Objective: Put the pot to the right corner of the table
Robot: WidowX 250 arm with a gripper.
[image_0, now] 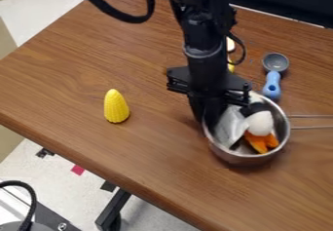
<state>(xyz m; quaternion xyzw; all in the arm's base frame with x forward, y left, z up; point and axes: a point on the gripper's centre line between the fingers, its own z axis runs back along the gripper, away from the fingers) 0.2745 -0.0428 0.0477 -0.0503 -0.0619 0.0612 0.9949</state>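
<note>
"Where's the pot?"

"The metal pot (pixel 242 160) is just right of the gripper (pixel 205 121) in the view, its left rim right at the gripper's tip. Its wire handle (pixel 312 127) points away from the gripper, out past the right edge."

"Has the gripper got hold of it?"

"I can't tell. The gripper hangs down at that rim, but whether it's wide, narrow or clamped on, I can't make out."

"And inside the pot?"

"Nearest the gripper, a silvery-grey piece (pixel 230 127). Farther right, a white rounded thing (pixel 261 122), with an orange piece (pixel 262 142) touching it on the side toward the bottom of the view."

"What else is around?"

"A scoop with a blue handle (pixel 272 85) lies up and to the right of the gripper, near the pot, its grey bowl at the far end. Well apart, left of the gripper, a yellow corn cob (pixel 116 106) stands tip up on the wooden table (pixel 71 79)."

"And lower down?"

"Down and left from the gripper, beyond the table's edge, there's pale floor (pixel 48 176) with dark and pink patches."
</note>
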